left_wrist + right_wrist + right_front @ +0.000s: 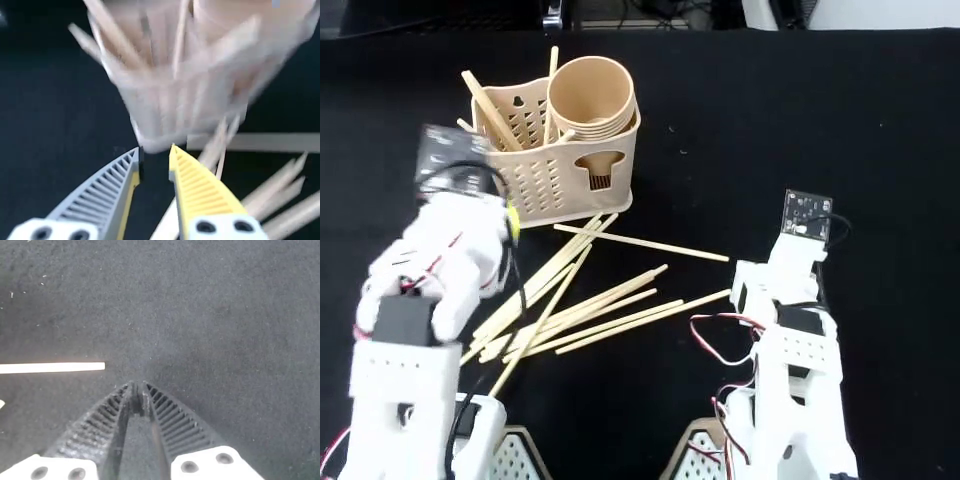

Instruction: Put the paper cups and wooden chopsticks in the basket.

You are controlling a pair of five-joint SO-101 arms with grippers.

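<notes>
Left end effector point(155, 154), slightly apart, hangs beside the basket point(560, 178); best to straddle one wooden chopstick point(640, 244) crosswise at mid-length. Right end effector point(136, 390) is together, empty.

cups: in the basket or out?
In. The cups stand stacked upright inside the basket, their rims above its wall.

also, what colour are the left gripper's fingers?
Fingers: one yellow, one grey. Best in the left wrist view.
</notes>
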